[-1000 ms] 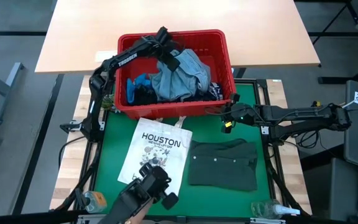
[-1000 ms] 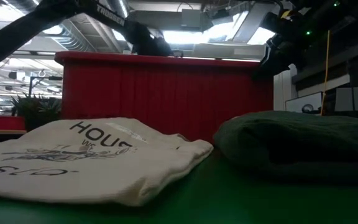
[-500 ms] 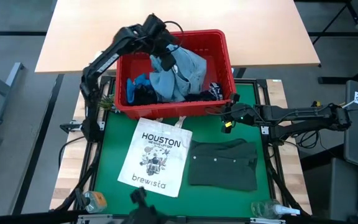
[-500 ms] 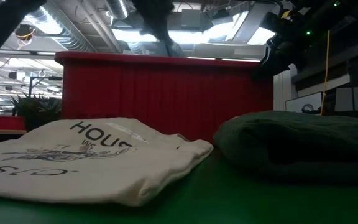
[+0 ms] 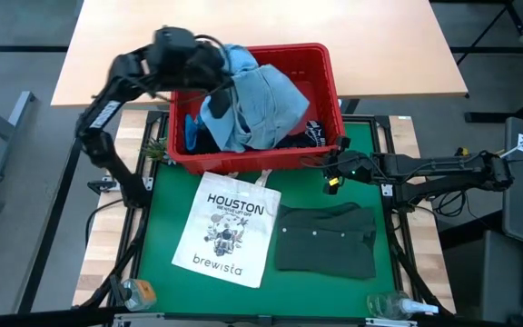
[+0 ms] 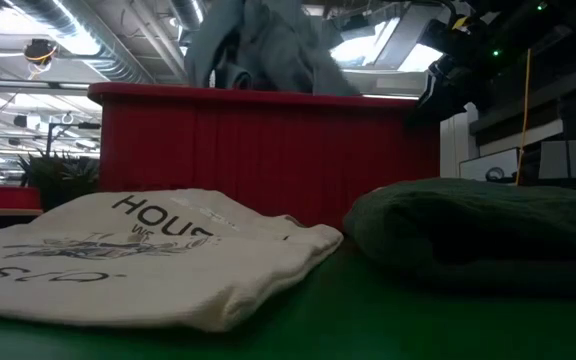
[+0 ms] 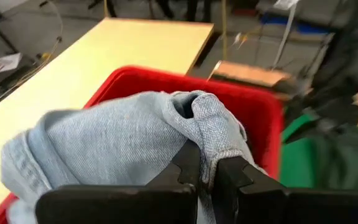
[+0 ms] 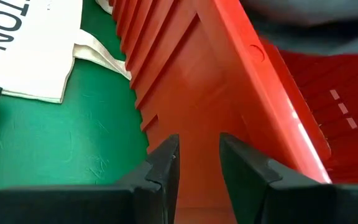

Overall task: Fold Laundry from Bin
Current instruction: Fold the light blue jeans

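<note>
Hoisting the light blue denim shirt (image 5: 254,102) up out of the bin (image 5: 325,68), the left hand (image 7: 207,169) has its fingers pinched tight on a bunched fold of the cloth, high over the bin's left end. The grip sits on a gathered edge, so most of the shirt hangs below and drapes back into the bin; from the low view the fabric shows above the red rim. My read: it is being raised high so the whole garment clears the wall before it travels to the green mat (image 5: 162,227).

Moving right, a bright blue garment (image 5: 198,125) and dark pieces lie at the bottom of the bin, waiting their turn. In front of the bin the white tote bag (image 5: 227,229) lies flat on the mat, and beside it the dark green garment (image 5: 325,238) rests as a neat folded rectangle, apparently done already.

Further right, the right hand (image 8: 197,163) sits low at the bin's near right corner, its fingers part way apart outside the bin's near wall, holding nothing and waiting still during the pull.
</note>
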You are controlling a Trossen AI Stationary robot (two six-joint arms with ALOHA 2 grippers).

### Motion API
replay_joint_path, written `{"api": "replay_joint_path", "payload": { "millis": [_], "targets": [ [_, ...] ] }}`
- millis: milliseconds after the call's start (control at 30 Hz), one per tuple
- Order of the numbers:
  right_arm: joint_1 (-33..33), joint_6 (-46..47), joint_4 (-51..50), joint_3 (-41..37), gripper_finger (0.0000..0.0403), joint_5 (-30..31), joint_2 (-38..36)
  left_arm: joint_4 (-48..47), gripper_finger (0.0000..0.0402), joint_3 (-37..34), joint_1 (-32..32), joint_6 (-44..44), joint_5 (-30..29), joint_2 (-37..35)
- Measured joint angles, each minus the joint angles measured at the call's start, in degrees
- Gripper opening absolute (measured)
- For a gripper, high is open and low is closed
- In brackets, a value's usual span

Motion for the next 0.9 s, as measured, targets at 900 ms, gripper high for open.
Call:
{"api": "replay_joint_path", "payload": {
  "millis": [900],
  "targets": [
    [0.0, -7.58, 45.54, 0.07, 0.0115, -11.35, 1.35, 1.43, 0.0012, -0.02, -6.32, -3.17, -4.57, -2.77]
  ]
}}
